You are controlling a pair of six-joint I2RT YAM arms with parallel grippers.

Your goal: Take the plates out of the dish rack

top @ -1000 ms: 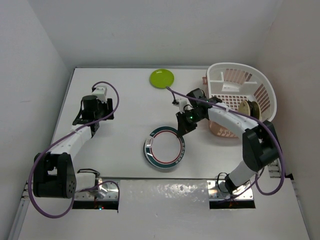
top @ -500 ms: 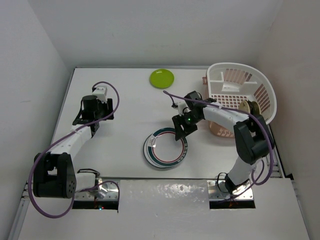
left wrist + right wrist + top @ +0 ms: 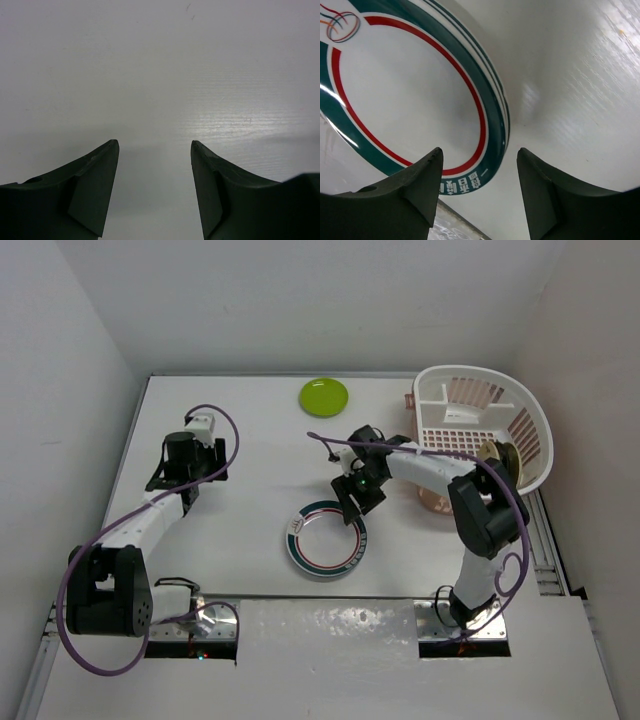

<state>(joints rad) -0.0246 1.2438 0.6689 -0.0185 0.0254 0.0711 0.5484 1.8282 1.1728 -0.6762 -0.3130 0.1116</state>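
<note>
White tabletop, matt and enclosed by white walls, carries the large round white plate with green and red rim bands flat near its front centre. On the right wrist view this plate shows a glossy face, a teal outer band, a thin red inner ring and a small multicoloured motif. The small lime-green round plate lies flat at the far edge. The white slotted plastic oval dish rack stands at the far right; a tan-brown plate stands on edge inside it.

The right gripper sits over the banded plate's far rim, jaws parted, gripping nothing. The left gripper hangs over bare table, jaws apart, empty.
</note>
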